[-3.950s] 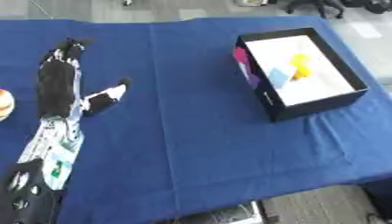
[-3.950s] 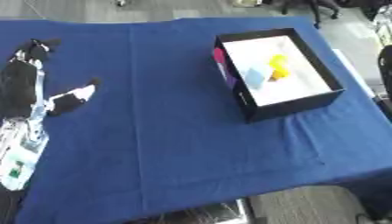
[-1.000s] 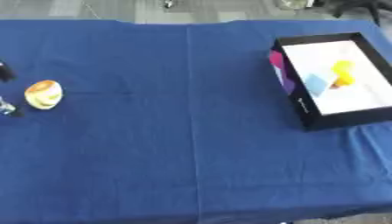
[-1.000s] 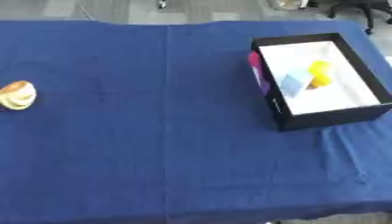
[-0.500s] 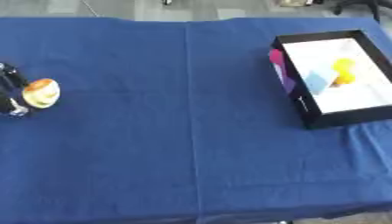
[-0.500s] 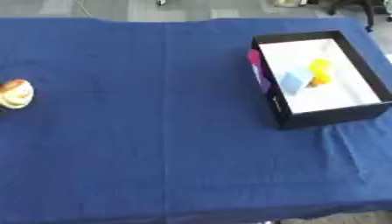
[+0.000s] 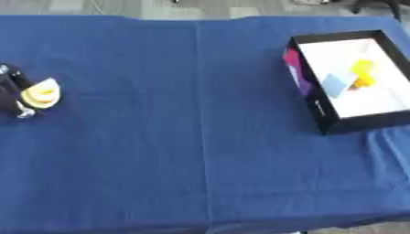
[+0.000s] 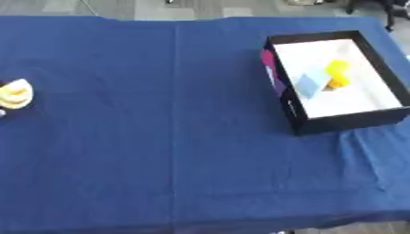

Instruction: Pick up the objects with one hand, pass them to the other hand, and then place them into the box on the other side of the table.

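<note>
One L hand [image 7: 11, 93] touching yellowish obj [image 7: 41, 94].

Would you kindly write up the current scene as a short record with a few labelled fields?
surface: table under a blue cloth
box: black box with a white inside, at the table's right side
box contents: a yellow thing and a light blue piece
object to move: a rounded yellow and white object near the table's left edge
left hand: left hand, only partly in view at the left edge, right beside the object; whether it holds it cannot be told
right hand: not in view
</note>
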Robot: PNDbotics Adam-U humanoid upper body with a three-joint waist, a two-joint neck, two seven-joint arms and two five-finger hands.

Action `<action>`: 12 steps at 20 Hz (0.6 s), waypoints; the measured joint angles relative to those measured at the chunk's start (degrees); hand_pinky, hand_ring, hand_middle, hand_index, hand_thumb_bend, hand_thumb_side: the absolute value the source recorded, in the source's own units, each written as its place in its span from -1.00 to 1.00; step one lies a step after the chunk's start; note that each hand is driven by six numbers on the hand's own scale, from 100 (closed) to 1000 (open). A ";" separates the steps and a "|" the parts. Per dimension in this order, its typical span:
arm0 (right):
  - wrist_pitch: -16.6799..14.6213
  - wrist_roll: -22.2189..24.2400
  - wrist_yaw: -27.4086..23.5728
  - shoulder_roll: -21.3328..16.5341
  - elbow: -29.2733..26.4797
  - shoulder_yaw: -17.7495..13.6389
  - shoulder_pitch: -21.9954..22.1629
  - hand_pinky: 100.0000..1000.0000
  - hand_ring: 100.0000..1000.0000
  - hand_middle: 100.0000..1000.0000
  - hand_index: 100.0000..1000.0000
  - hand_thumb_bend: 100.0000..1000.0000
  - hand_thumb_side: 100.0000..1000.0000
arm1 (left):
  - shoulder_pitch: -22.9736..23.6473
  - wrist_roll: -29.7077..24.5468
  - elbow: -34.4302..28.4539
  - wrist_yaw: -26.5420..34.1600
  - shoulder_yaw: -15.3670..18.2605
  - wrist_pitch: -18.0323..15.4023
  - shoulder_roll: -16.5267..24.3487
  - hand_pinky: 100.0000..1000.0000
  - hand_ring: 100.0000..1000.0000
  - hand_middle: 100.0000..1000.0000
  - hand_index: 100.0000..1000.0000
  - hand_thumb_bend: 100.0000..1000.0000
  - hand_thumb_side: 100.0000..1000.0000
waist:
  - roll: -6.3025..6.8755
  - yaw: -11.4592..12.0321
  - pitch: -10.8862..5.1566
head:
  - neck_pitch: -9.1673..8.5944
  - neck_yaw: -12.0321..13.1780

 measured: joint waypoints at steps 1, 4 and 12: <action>-0.07 0.10 0.02 0.00 0.20 -0.01 0.00 0.62 1.00 1.00 1.00 -1.00 -0.23 | -0.13 0.81 -0.25 0.01 0.09 0.13 0.00 0.46 0.31 0.22 0.40 0.05 -1.00 | 0.00 -0.01 0.09 | 0.00 0.01; -0.33 0.50 0.39 0.05 0.66 -0.01 -0.03 0.62 1.00 1.00 1.00 -1.00 -0.24 | -0.46 2.61 -0.60 0.01 0.21 0.36 0.00 0.46 0.29 0.19 0.39 -0.07 -1.00 | 0.00 -0.14 0.27 | 0.00 0.08; -0.30 1.34 0.94 0.61 1.38 0.01 -0.47 0.62 1.00 1.00 1.00 -1.00 -0.25 | -0.50 2.31 0.25 0.00 0.21 -0.35 -1.07 0.51 0.37 0.29 0.49 0.36 -1.00 | 0.00 -0.70 0.56 | 0.00 0.53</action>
